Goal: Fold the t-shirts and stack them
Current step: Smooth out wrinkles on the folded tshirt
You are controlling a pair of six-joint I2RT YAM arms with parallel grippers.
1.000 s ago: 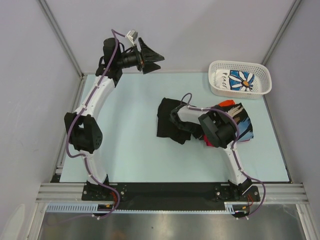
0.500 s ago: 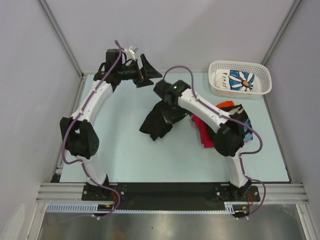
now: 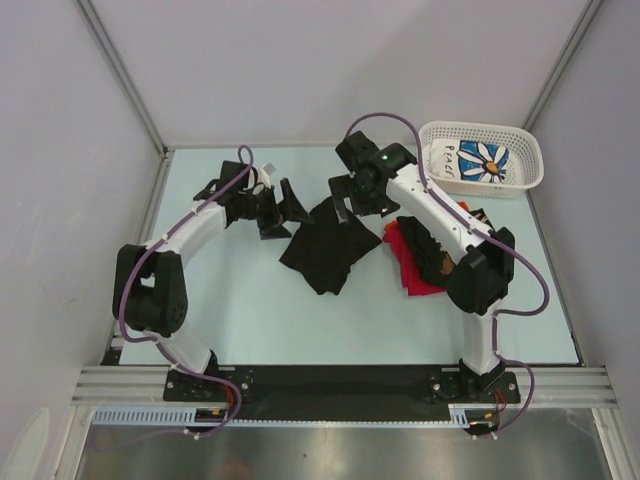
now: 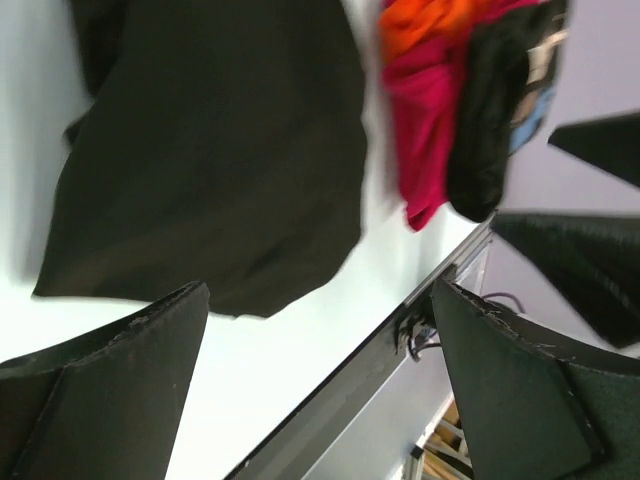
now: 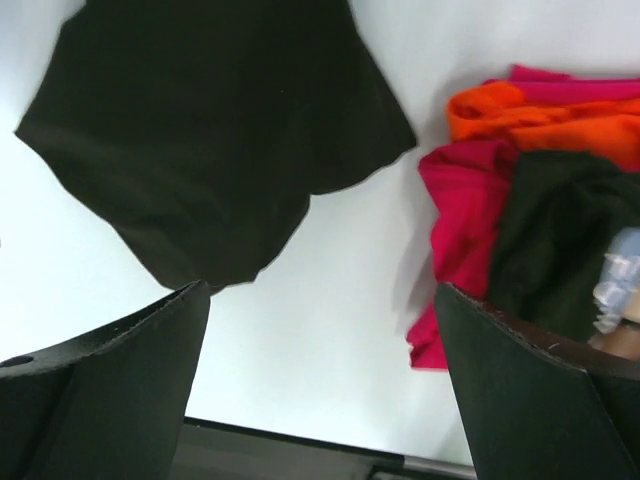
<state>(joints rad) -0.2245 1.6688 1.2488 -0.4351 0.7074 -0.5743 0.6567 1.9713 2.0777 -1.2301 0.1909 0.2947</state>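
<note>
A black t-shirt (image 3: pixel 325 250) (image 4: pixel 210 150) (image 5: pixel 210 140) lies loosely spread in the middle of the table. To its right sits a heap of t-shirts, red (image 3: pixel 410 262) (image 5: pixel 455 230) with orange and a black printed one (image 5: pixel 555 240). A white daisy-print shirt (image 3: pixel 480 158) lies in the basket. My left gripper (image 3: pixel 283 207) (image 4: pixel 320 360) stands open just left of the black shirt's far corner. My right gripper (image 3: pixel 352 195) (image 5: pixel 320 350) hangs open above that shirt's far edge. Nothing sits between either pair of fingers.
A white lattice basket (image 3: pixel 437 176) stands at the table's far right corner. Grey walls close in the left, far and right sides. The black rail (image 3: pixel 330 380) with both arm bases runs along the near edge.
My right gripper carried the black shirt left and away, opened and let it drop flat. The left arm swung down from the far wall to the shirt's left side.
</note>
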